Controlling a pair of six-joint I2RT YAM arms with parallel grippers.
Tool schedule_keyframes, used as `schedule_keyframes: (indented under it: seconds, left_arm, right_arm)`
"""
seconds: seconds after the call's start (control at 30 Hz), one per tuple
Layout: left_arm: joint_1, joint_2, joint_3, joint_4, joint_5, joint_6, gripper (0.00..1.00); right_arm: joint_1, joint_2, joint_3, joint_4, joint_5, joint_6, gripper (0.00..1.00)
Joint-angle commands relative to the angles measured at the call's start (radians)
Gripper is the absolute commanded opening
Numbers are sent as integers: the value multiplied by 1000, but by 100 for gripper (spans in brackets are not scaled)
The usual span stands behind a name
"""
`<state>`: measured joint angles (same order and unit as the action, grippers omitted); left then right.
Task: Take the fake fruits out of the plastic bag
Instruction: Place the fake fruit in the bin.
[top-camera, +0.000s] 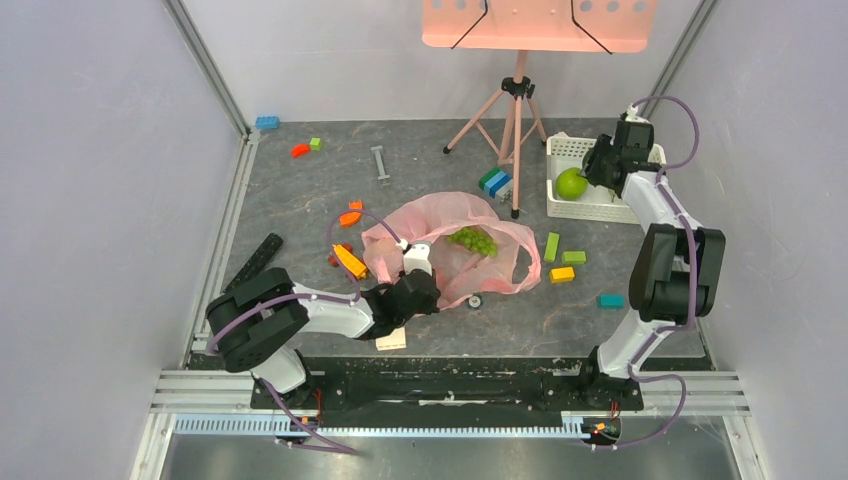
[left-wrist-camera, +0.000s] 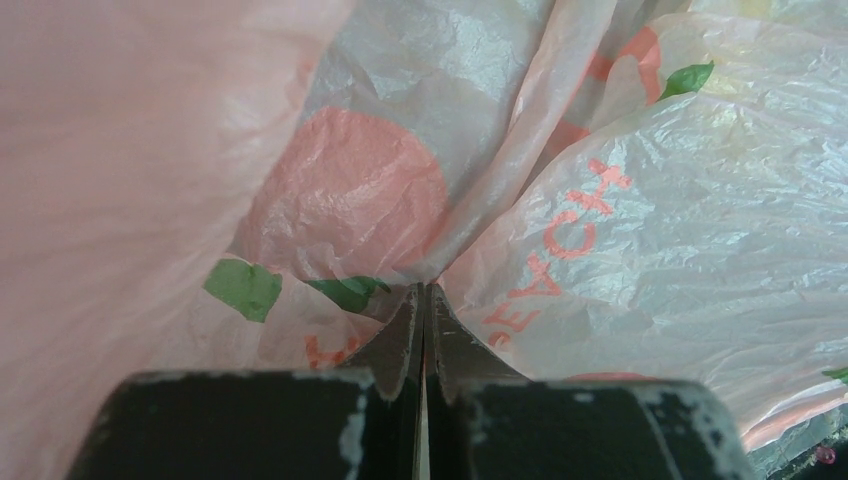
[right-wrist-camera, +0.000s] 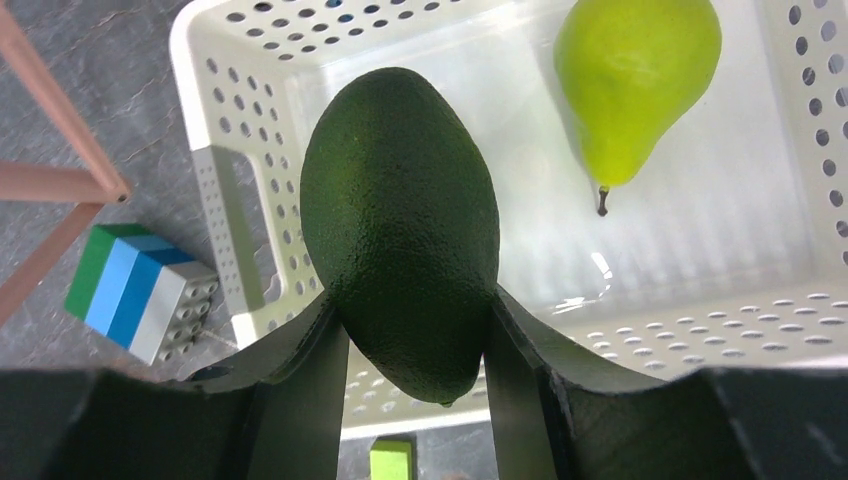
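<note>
Right end effector (right-wrist-camera: 415, 305): fingers clamped round avocado (right-wrist-camera: 400, 210), hanging over edge of basket (right-wrist-camera: 215, 180). Best carry over basket floor, lower, then release clear of pear (right-wrist-camera: 635, 85) lying inside.
Left end effector (left-wrist-camera: 422, 300): closed tight, pinching fold of plastic bag (top-camera: 430, 212); lift to open mouth.
Grapes (top-camera: 472, 240) inside bag, mid-bench (top-camera: 420, 170).

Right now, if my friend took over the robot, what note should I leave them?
The left pincer is shut, pinching a fold of the plastic bag.
The right pincer is shut on the avocado, over the white basket.
Done: the pear lies in the basket.
Left: release the avocado, then fetch the grapes from the bag. Whether more fruit hides inside cannot be seen.
</note>
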<state>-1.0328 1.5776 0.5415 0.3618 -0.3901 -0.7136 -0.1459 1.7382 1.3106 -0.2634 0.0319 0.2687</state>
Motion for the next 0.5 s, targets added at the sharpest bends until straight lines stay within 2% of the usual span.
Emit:
schedule_keyframes:
  seconds: [0.0, 0.47]
  left_arm:
    - [3, -4, 12, -4, 8, -7, 3]
    - [5, -13, 18, -9, -7, 0, 2]
  right_arm:
    - [-10, 63, 99, 6, 48, -17, 33]
    - [-39, 229, 221, -37, 82, -62, 39]
